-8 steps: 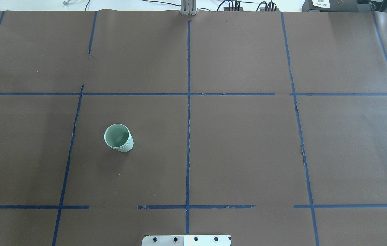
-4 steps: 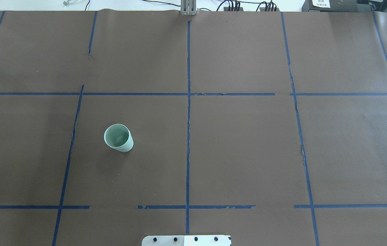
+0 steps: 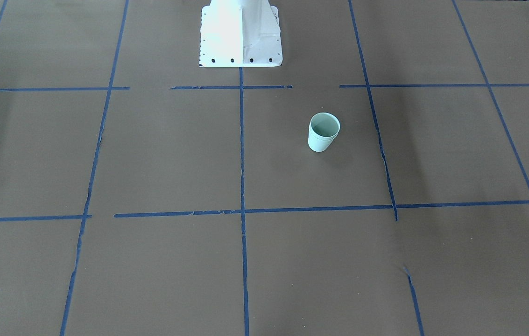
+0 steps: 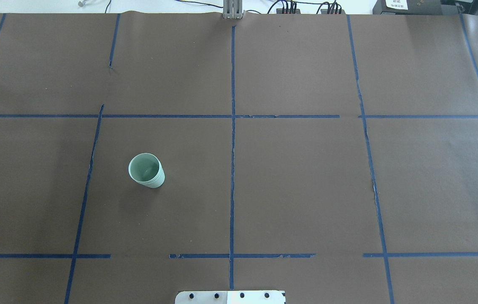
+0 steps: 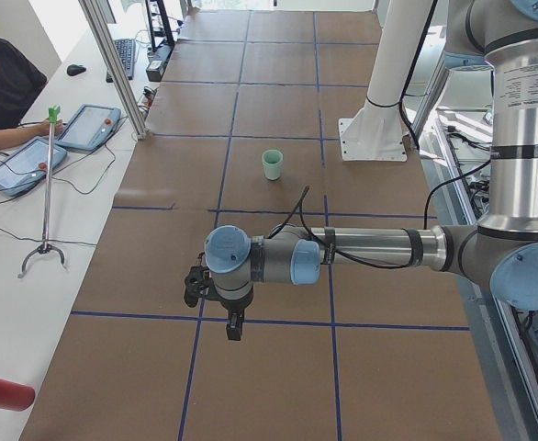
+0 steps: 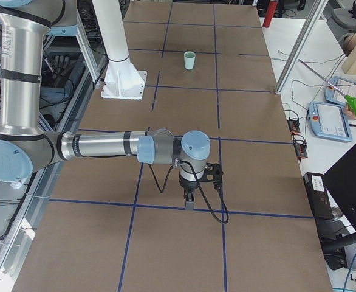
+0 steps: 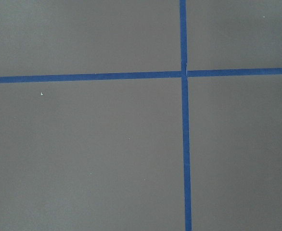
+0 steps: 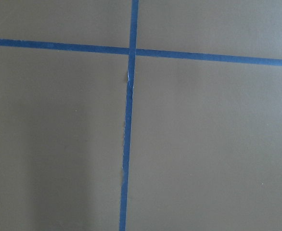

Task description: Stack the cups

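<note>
cups (image 4: 146, 170) seemingly nested, far from both grippers (image 5: 235, 329) (image 6: 189, 202)

Brown paper over the table (image 4: 306, 190), gridded with blue tape (image 4: 233, 169), torn in places. Beside it on a white bench, two blue-rimmed tablets (image 5: 26, 165), a green-handled grabber pole (image 5: 47, 193), and a red cylinder (image 5: 1, 390), perhaps an extinguisher

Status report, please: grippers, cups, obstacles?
Left gripper, right gripper: far from the mint-green cups, state unclear. Cups appear nested, upright. Around them only blue tape lines.
</note>
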You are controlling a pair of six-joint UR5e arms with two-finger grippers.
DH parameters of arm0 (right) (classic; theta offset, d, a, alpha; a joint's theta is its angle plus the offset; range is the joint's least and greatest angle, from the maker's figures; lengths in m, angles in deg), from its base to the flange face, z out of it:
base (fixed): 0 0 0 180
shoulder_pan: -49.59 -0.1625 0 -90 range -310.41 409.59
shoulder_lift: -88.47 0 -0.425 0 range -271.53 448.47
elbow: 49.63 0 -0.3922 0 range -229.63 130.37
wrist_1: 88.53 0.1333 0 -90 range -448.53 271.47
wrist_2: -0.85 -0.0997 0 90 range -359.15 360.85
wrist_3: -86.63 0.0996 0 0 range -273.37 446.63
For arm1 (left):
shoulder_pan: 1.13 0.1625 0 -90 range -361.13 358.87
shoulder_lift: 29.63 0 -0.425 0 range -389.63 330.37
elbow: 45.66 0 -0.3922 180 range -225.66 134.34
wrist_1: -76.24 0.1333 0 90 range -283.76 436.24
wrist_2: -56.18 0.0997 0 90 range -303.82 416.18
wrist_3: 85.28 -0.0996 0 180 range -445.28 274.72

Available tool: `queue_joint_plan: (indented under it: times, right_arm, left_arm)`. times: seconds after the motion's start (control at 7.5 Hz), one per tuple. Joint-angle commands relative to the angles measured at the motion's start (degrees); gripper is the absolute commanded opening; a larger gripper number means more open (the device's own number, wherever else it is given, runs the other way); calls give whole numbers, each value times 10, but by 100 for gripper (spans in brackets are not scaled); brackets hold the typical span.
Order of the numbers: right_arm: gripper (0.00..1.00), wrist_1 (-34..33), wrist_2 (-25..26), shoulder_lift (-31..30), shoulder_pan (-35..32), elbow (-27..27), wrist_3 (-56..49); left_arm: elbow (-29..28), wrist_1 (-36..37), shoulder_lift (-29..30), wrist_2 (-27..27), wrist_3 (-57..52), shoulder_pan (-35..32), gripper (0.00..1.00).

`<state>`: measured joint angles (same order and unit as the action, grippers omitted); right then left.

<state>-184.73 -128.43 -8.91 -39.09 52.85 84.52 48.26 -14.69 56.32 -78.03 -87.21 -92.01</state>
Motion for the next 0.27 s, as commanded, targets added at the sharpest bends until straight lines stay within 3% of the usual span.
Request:
queue_joint_plan:
  times: [0.0, 0.13]
  right_arm:
    - [100, 0, 0, 0, 0, 0, 0]
    - [100, 0, 0, 0, 0, 0, 0]
  left_arm:
    - [1, 0, 0, 0, 0, 0, 100]
    - [1, 0, 1, 0, 0, 0, 100]
